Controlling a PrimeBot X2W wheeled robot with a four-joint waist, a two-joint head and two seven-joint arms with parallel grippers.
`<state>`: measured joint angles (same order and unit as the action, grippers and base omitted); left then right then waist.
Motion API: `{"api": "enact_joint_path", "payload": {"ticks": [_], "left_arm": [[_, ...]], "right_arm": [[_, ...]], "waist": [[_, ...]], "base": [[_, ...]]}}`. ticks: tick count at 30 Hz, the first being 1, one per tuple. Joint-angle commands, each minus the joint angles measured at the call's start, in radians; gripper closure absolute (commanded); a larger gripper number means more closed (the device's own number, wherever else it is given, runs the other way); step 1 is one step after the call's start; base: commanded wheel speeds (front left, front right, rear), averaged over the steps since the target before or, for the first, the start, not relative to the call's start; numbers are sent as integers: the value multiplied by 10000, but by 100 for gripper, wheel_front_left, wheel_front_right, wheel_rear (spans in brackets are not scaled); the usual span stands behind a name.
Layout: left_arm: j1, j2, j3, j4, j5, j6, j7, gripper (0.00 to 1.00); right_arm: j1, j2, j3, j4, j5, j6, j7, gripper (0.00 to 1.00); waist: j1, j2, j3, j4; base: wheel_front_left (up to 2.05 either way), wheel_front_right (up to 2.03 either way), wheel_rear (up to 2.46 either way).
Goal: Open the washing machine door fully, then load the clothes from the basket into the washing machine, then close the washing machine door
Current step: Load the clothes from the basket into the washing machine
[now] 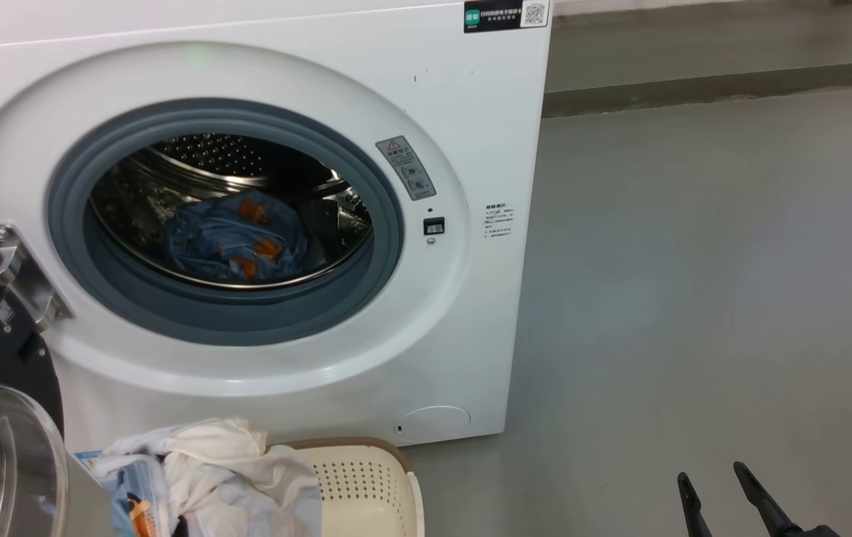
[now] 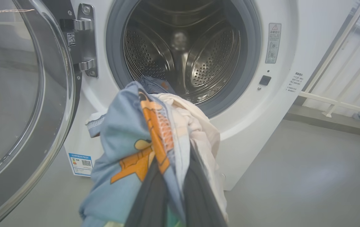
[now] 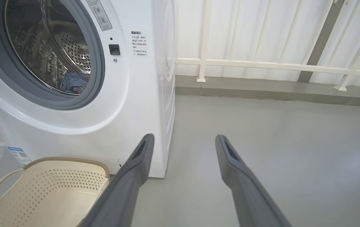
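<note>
Floor [image 1: 694, 298] smooth grey, white railing [image 3: 262, 64], washing machine door [image 2: 9, 94] open

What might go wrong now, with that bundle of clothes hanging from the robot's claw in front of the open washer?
1. The clothes hang loosely from the left claw; the cream piece may slip to the floor short of the drum.
2. A trailing end might settle on the grey gasket and get pinched when the door shuts.
3. That open door stands close beside the bundle and might get bumped.
</note>
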<state>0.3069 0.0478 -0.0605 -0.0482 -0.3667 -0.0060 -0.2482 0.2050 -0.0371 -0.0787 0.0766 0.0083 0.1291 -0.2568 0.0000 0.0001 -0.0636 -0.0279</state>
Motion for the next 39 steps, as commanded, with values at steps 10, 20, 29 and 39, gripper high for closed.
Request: {"api": "enact_joint_path", "payload": {"ticks": [10,20,29,39], "left_arm": [[-1444,24,-106,497,-23,-229,-121,100],[-3885,518,441,2002,-301,-242,-51,100],[-7097,2240,1470,4100,-302,-284,-63,100],[-9893,4300,1972,5993,438,-452,-128,100]], "right_arm": [[-543,-131,431,-269,43,16,-49,0],[-842,-131,598,-398,243,16,-49,0],[-1329,-131,1148,-643,847,16,-49,0],[-1526,-131,1891,-914,1476,16,-49,0]], "waist": [[0,-1,401,-432],[0,-1,1501,-1761],[0,-1,3334,-3450],[0,-1,4966,-4736]], "base": [[0,0,0],[0,0,0],[0,0,0],[0,0,0]]}}
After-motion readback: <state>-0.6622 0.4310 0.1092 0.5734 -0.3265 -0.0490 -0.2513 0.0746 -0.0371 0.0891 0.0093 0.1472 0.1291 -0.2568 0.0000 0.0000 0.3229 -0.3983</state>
